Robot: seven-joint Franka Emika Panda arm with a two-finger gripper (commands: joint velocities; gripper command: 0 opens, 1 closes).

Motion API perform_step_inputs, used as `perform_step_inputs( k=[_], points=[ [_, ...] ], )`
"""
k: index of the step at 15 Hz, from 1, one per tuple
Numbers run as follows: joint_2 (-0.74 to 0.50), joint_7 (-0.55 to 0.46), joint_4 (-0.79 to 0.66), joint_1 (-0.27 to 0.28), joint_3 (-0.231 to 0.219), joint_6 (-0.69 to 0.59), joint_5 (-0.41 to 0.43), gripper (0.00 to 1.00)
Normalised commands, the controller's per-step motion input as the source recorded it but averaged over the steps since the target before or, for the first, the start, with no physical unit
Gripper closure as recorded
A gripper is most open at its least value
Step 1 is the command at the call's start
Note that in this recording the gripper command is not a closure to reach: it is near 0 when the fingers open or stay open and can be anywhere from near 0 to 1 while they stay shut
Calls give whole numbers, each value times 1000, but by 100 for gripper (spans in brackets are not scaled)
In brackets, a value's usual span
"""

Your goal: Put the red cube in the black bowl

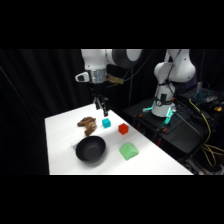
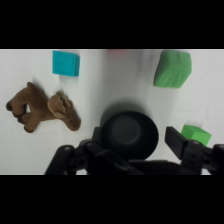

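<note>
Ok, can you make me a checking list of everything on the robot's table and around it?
Surface: white table, nothing spilled.
Job's things: red cube sits on the table, apart from the black bowl; the bowl holds nothing.
Clutter: cyan cube, green rounded block, brown lumpy object.
Hand: hand open, holding nothing, high above the black bowl.
Cables: yellow cables beside the table, not on it.
Surroundings: black curtain behind; arm base on a dark stand.
</note>
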Motion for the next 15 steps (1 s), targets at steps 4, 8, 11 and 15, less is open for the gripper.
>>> perform_step_inputs(
  k=[4, 8, 11, 15],
  points=[
    [-74, 11, -116, -29, 5, 67, -10, 0],
    [-260, -8, -334, -43, -9, 173, 6, 0],
    [-404, 17, -527, -43, -18, 291, 19, 0],
    [-464, -5, -615, -25, -19, 350, 85, 0]
  ],
)
